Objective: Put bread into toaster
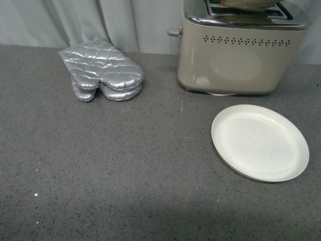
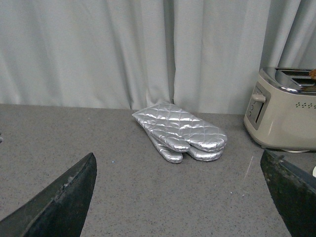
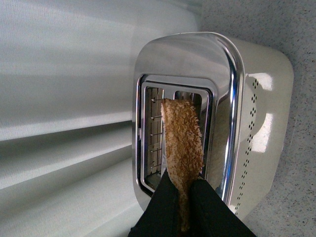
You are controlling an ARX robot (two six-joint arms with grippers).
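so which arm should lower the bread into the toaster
Right. The right gripper is shut on the bread slice, held edge-down over the toaster slots. The left gripper is open and empty, facing the oven mitts.

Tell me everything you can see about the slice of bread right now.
The bread is a light brown slice with a coarse, grainy crumb and a slightly darker edge. The right gripper pinches one end between its dark fingers, and the slice stands on edge over the toaster, lined up with the slot nearer the vent holes. Whether its lower edge is already inside cannot be told. The front view shows only a strip of it above the chrome top.
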